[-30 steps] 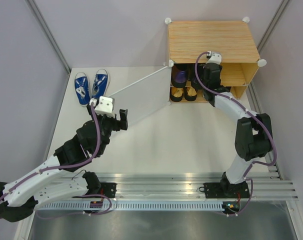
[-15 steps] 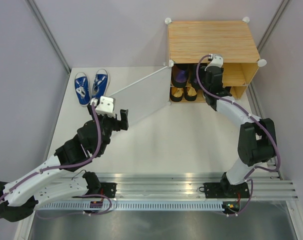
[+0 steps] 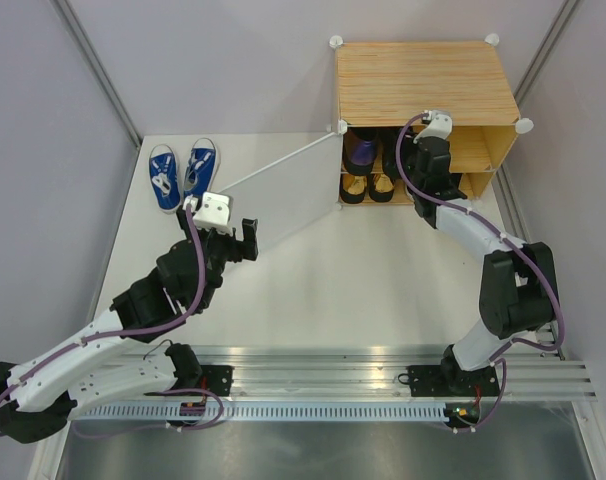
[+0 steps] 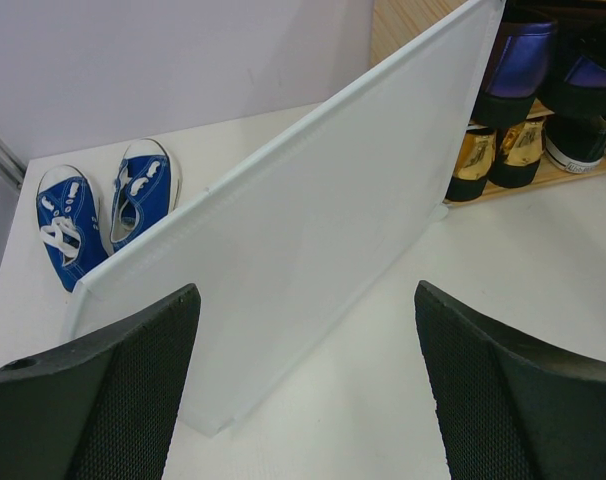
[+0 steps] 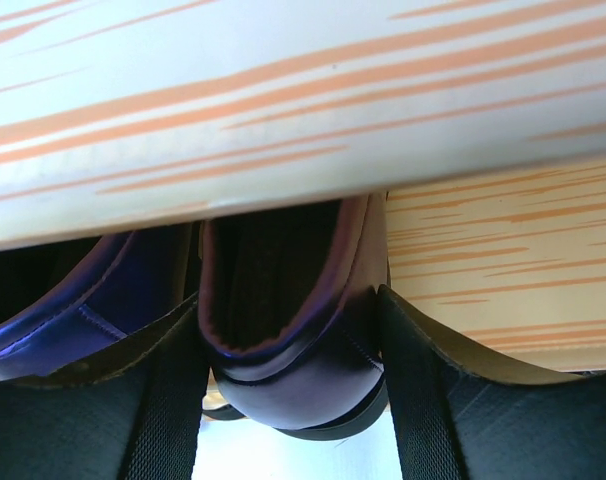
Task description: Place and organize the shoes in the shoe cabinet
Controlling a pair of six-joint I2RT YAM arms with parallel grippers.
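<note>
Purple shoes (image 3: 361, 152) stand on the upper shelf of the cabinet (image 3: 423, 85), gold shoes (image 3: 368, 187) beneath them; from above, the right arm hides the middle of the opening, and black shoes (image 4: 578, 148) show only at the cut-off edge of the left wrist view; the right wrist has drawn back slightly and its elbow has swung right; the right gripper (image 5: 283, 305) is closed on one purple shoe (image 5: 288, 340), a finger against each side of its heel; blue sneakers (image 3: 181, 175) lie on the table (image 3: 363, 270), well apart from the left gripper (image 3: 245, 238), whose jaws gape wide just beside the open door (image 3: 283, 195).
</note>
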